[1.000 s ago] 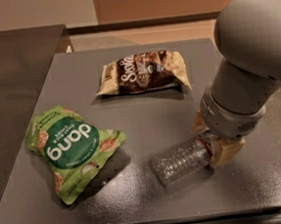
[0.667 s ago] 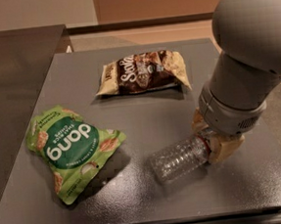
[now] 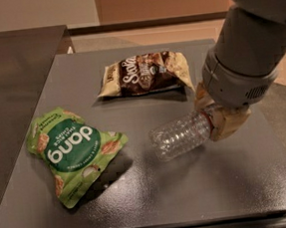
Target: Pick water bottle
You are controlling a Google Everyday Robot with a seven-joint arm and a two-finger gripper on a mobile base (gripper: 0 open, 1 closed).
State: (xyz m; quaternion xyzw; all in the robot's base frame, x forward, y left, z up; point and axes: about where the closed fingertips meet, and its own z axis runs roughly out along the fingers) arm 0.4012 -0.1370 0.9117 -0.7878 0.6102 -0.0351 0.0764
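One gripper (image 3: 215, 118) at the right of the frame pinches the cap end of the water bottle (image 3: 177, 137), held sideways just below the brown bag (image 3: 144, 74), lifting it off the grey table (image 3: 239, 187).

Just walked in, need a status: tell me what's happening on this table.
The robot's tan two-finger gripper is closed on the cap end of a small clear ribbed plastic water bottle being lifted off the dark grey table. A green snack bag and a brown snack bag lie apart from it.
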